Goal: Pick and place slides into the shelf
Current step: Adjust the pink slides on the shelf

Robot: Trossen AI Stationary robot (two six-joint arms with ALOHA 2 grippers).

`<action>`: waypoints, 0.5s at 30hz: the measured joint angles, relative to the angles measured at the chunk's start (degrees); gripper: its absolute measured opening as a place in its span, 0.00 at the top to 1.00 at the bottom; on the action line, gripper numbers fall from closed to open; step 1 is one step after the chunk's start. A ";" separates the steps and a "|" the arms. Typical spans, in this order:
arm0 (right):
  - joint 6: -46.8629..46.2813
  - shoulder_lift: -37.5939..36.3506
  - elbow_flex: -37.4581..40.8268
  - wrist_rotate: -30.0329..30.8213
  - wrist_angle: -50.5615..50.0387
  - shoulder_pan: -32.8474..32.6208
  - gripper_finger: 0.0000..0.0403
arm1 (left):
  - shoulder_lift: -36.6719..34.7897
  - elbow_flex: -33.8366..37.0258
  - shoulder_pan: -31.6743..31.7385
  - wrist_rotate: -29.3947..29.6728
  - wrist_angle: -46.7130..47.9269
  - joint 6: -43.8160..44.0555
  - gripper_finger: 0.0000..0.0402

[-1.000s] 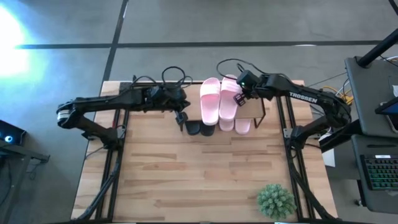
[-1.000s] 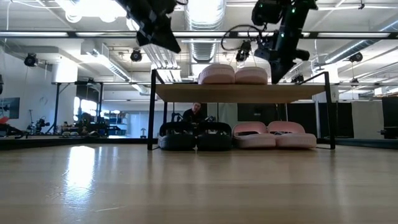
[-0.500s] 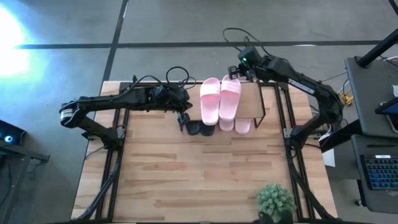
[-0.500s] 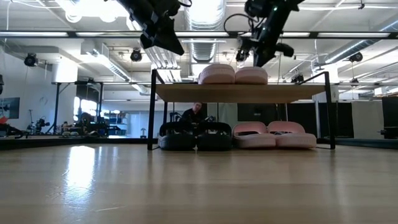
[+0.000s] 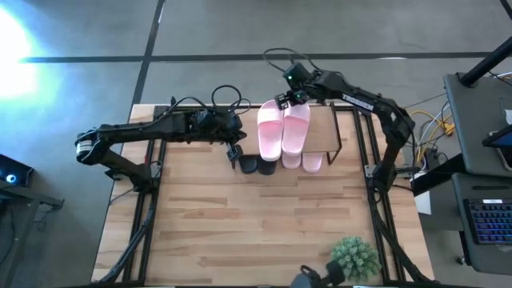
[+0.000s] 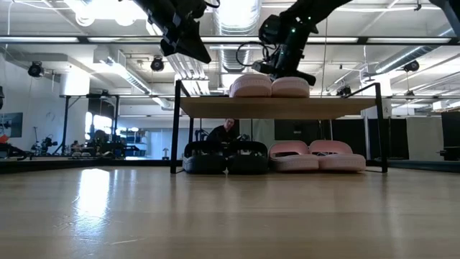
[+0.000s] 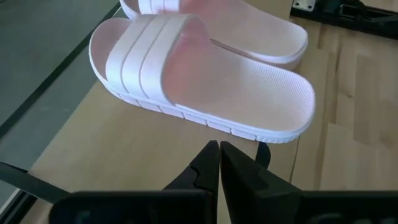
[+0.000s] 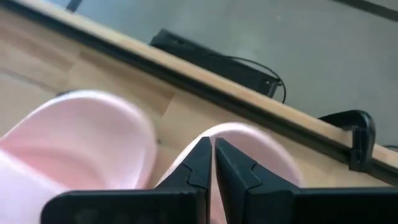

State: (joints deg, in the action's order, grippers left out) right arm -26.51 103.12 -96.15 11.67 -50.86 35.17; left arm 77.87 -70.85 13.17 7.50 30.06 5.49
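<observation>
Two light pink slides (image 5: 282, 128) are lying side by side on the light wooden top board of the small black-legged shelf (image 5: 327, 132); beneath it a black pair (image 6: 225, 157) and another pink pair (image 6: 316, 156) are sitting on the table. All six look placed, so the task seems at its final tidying step. The right gripper (image 5: 286, 98), fingers pinched together and empty, is hovering at the far end of the top pair. The left gripper (image 5: 234, 149), likewise closed and empty, is waiting above the left end of the shelf. Next probably calls for nudging or retreating; the near tabletop (image 5: 240, 232) is offering room.
</observation>
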 joint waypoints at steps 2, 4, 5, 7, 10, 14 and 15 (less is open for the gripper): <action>0.66 0.40 -0.57 -0.29 -1.29 -0.79 0.97 | 0.00 0.00 0.00 0.00 -0.05 -0.34 1.00; 1.01 0.49 -0.87 -0.45 -2.02 -1.48 0.97 | -0.01 0.00 0.00 0.00 -0.05 -1.28 1.00; 1.03 0.51 -0.90 -0.80 -2.15 -1.76 0.97 | 0.00 0.00 0.00 -0.02 -0.04 -1.67 1.00; 1.02 0.51 -0.73 -2.91 -2.27 -2.24 0.97 | -0.02 0.00 0.00 0.01 -0.06 -1.83 1.00; 1.01 0.51 -0.53 -4.05 -2.63 -3.14 0.97 | -0.02 0.00 0.11 0.01 -0.06 -1.95 1.00; 0.92 0.49 -0.54 -3.56 -2.84 -3.98 0.97 | -0.02 0.00 0.20 0.03 -0.05 -1.94 1.00; 0.77 0.49 -0.71 -3.38 -2.96 -3.99 0.97 | -0.02 0.00 0.22 0.03 -0.04 -1.94 1.00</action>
State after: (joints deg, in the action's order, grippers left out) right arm -25.74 103.61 -96.86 8.29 -53.82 31.18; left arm 77.84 -70.85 13.39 7.53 30.02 3.55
